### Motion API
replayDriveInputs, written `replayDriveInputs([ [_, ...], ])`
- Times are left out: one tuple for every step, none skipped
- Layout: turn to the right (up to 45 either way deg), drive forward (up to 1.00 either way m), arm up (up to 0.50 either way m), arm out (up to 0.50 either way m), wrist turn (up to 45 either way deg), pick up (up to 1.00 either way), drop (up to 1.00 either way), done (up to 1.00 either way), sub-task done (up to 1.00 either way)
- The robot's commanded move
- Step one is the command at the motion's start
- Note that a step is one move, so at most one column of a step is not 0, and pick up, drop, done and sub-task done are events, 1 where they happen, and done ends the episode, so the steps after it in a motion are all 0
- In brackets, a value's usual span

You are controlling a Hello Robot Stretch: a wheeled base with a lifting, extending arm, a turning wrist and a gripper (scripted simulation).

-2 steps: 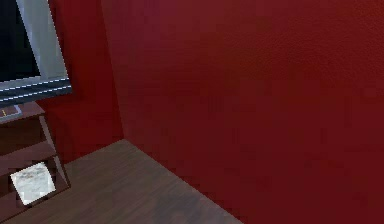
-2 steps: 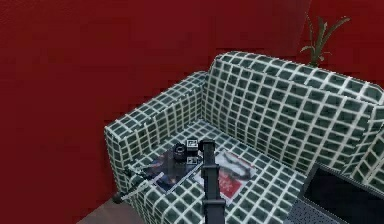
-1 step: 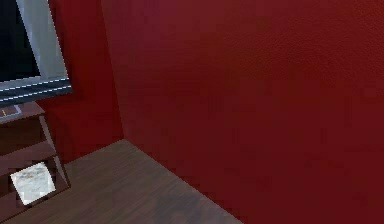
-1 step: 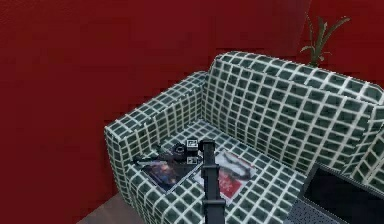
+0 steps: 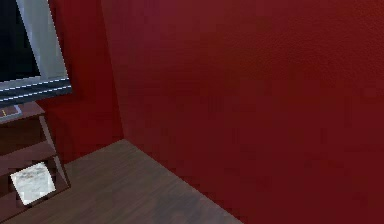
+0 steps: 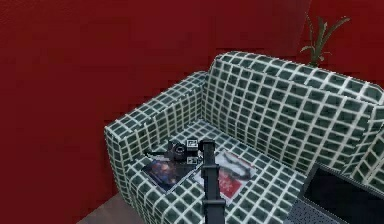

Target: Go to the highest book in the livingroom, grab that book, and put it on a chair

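In the arm side view a green-and-white checked armchair (image 6: 270, 110) stands against the red wall. My arm (image 6: 212, 190) rises from the bottom edge over its seat. The gripper (image 6: 160, 154) is at the arm's far end, above the seat cushion. Two flat book-like things lie on the seat: a dark one with a reddish cover (image 6: 166, 174) left of the arm and a red-and-white one (image 6: 234, 172) right of it. I cannot tell whether the gripper holds anything, as the seat and the dark book lie right behind it.
A potted plant (image 6: 325, 40) rises behind the armchair's back. A dark flat surface (image 6: 345, 195) sits at the arm side view's bottom right. In the forward view, a red wall corner (image 5: 115, 90), a screen (image 5: 25, 50) on a wooden stand (image 5: 40, 150) holding a pale object (image 5: 33, 182), and wooden floor (image 5: 130, 190).
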Motion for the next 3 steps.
replayDriveInputs([
  [0.0,0.0,-0.3,0.0,0.0,0.0,0.0,0.0,0.0],
  [0.0,0.0,0.0,0.0,0.0,1.0,0.0,0.0,0.0],
  [0.0,0.0,0.1,0.0,0.0,0.0,0.0,0.0,0.0],
])
